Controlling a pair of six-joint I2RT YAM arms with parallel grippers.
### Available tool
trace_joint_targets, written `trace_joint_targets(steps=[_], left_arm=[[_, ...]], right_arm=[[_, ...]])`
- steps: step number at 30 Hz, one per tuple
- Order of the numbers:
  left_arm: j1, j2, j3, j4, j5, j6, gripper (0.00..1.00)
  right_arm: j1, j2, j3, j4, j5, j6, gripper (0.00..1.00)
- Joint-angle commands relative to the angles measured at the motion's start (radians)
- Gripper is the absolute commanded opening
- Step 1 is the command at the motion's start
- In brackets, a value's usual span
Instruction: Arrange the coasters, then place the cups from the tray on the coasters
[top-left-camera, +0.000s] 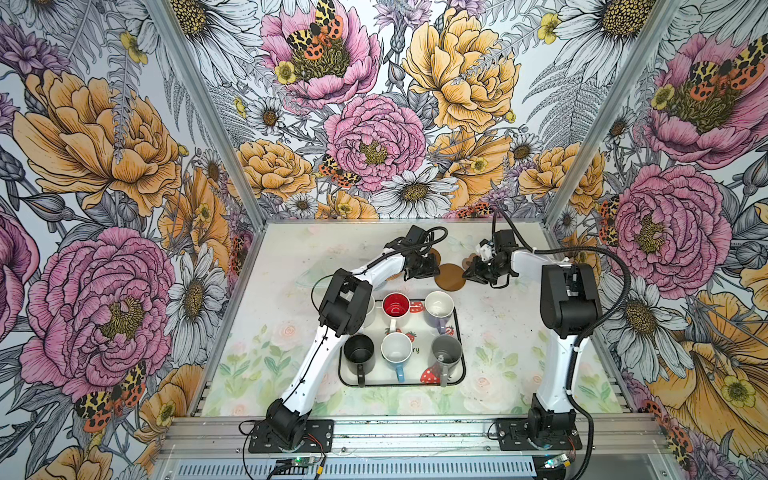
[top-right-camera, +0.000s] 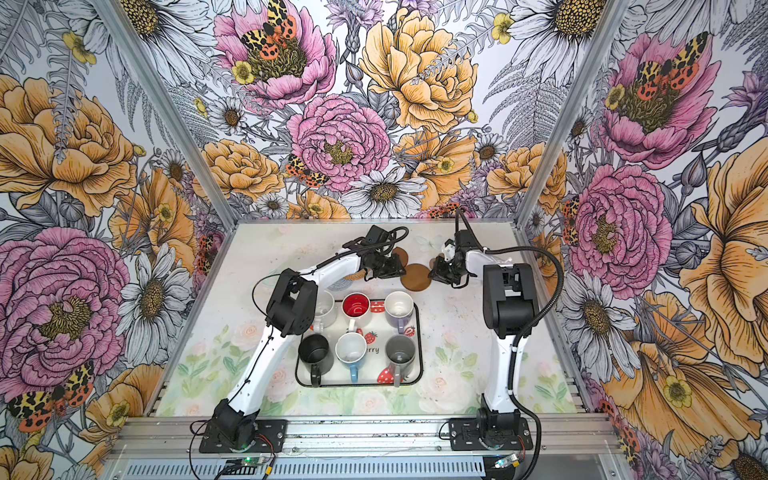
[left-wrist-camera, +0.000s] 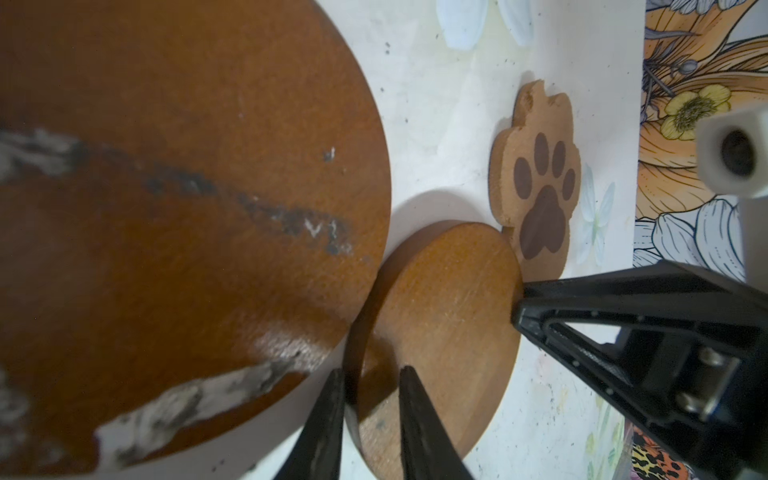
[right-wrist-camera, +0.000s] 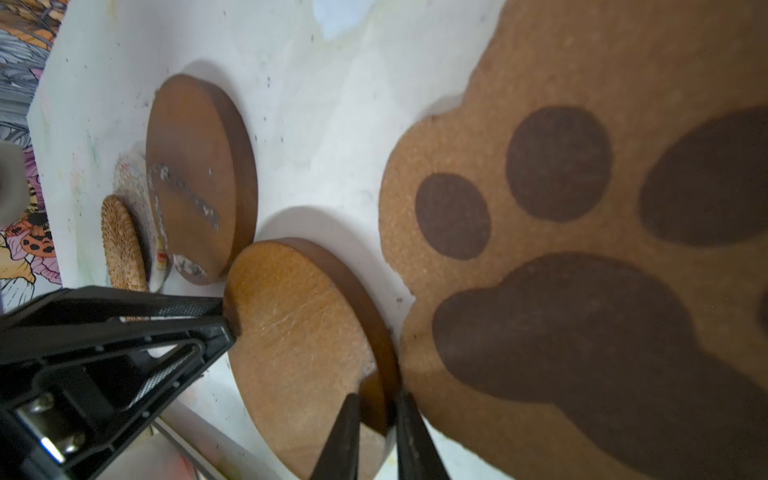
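The left end effector (left-wrist-camera: 372, 374) and the right end effector (right-wrist-camera: 378, 395) are both clamped on one plain brown round wooden coaster (top-left-camera: 450, 277). Each has its two fingers drawn to a narrow gap over the disc's rim, at opposite sides of it. That coaster is near the middle of the pastel flower-printed table (top-left-camera: 498, 332), toward its far edge; whether it is clear of the surface I cannot tell. Just beside it, nearer the far edge, lies a second brown round coaster with white scuffs (right-wrist-camera: 195, 178). A tan paw-shaped cork coaster (left-wrist-camera: 536, 195) lies on the side toward the right edge. A woven tan rattan coaster (right-wrist-camera: 122, 245) lies farther toward the left edge. The white strawberry-print tray with a thin black rim (top-left-camera: 399, 384) rests centrally, nearer the front edge, with six handled mugs (top-left-camera: 396, 304) standing on it in two rows.
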Motion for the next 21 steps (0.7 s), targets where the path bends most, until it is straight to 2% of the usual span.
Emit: trace_joint_targets(steps=[1,21], left_arm=[[-0.046,0.046,0.048,0.027,0.083,-0.042,0.25],[-0.025,0.103,0.126,0.027,0.069,-0.088,0.24]], right_arm=[[0.029,0.047,0.082,0.045,-0.128,0.026,0.19],[0.024,0.212,0.282,0.042,-0.193,0.088,0.2]])
